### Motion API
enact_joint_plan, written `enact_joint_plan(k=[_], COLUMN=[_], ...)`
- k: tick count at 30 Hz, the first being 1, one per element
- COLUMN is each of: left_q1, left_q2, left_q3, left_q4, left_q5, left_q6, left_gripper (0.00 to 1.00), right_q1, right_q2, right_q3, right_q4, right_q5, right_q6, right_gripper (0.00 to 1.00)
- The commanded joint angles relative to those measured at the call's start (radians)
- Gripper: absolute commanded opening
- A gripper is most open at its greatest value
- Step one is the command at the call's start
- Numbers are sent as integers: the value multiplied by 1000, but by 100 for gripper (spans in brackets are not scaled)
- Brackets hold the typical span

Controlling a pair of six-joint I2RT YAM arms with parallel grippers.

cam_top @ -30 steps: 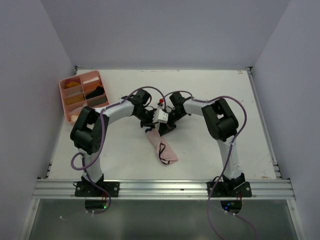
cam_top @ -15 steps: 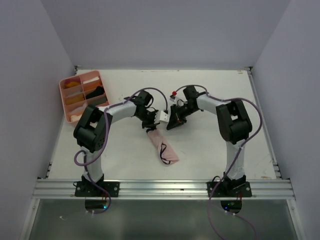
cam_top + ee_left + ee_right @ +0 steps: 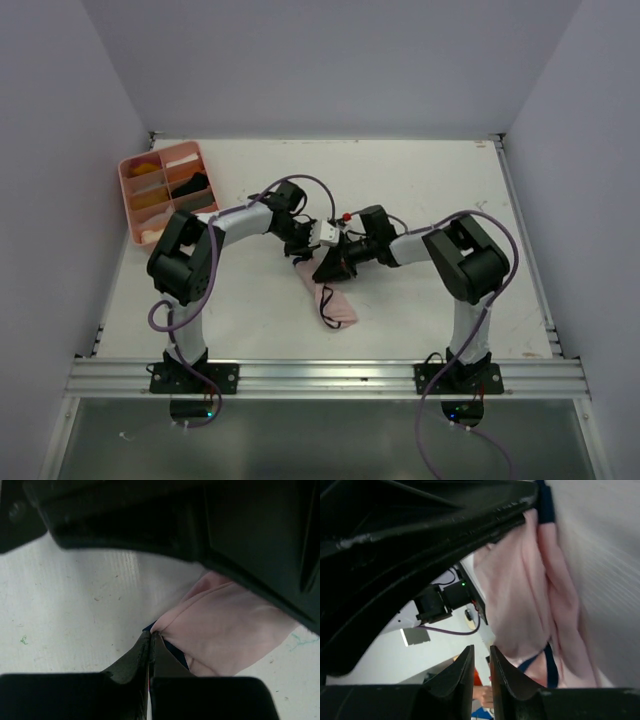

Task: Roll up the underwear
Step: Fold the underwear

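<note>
The pale pink underwear [image 3: 331, 297] with thin dark edging lies as a long folded strip at the table's middle. My left gripper [image 3: 303, 258] sits at its far end. In the left wrist view its jaws [image 3: 151, 636] are shut, pinching a corner of the pink cloth [image 3: 225, 625]. My right gripper [image 3: 322, 272] hovers low right beside it, over the same end of the strip. In the right wrist view the right gripper [image 3: 481, 651] stands a narrow gap open, with nothing between its fingers and the pink cloth [image 3: 520, 590] just ahead.
A pink compartment tray [image 3: 137, 222] stands at the far left, with orange and dark items in its sections. Both wrists crowd together over the cloth; the right arm's dark body [image 3: 240, 530] fills the top of the left wrist view.
The right gripper has swung away from the cloth and come back higher up beside the left gripper, its jaws parting slightly. The left gripper has barely moved, staying shut on the cloth.
</note>
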Motion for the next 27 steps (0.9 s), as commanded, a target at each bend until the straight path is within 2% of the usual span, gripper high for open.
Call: enact_joint_plan(k=[1, 3, 4, 6, 7, 8, 13, 15, 17, 18, 19, 20, 24, 26, 27], left_q1=[-6, -6, -6, -6, -5, -3, 3, 17, 49, 59, 75, 90, 207, 233, 233], left_q2=[55, 52, 52, 45, 41, 33, 21, 19, 13, 3, -11, -51, -175, -241, -255], left_q3=[-49, -52, -52, -50, -49, -47, -33, -17, 35, 52, 66, 103, 160, 163, 160], left_q4=[35, 35, 35, 37, 38, 37, 40, 35, 9, 2, 9, 8, 32, 50, 69], left_q5=[-78, -79, -79, -81, -79, -79, -84, -76, -59, -46, -35, -16, 56, 32, -37], left_q6=[-16, -19, -21, -25, -28, -31, -45, -65, -96, -108, -131, -177, -299, -400, -450], left_gripper=[0, 0, 0, 0, 1, 1, 1, 1, 6, 11, 94, 100, 100, 100, 100], right_q1=[20, 24, 25, 25, 27, 25, 34, 39, 43, 42, 45, 47, 51, 51, 51], right_q2=[32, 57, 60, 66, 81, 92, 152, 161, 170, 170, 170, 175, 149, 135, 137], right_q3=[41, 49, 47, 75, 105, 121, 179, 181, 196, 202, 218, 227, 261, 270, 279], right_q4=[280, 246, 131, -95, -269, -347, -520, -532, -552, -549, -544, -544, -495, -427, -412], right_q5=[-7, -4, 7, 56, 74, 88, 120, 124, 119, 119, 116, 110, 104, 116, 113], right_q6=[189, 174, 142, -79, -154, -263, -378, -392, -414, -417, -423, -423, -402, -360, -357], right_gripper=[24, 24, 24, 24, 24, 24, 24, 23, 23, 22, 22, 21, 21, 21, 21])
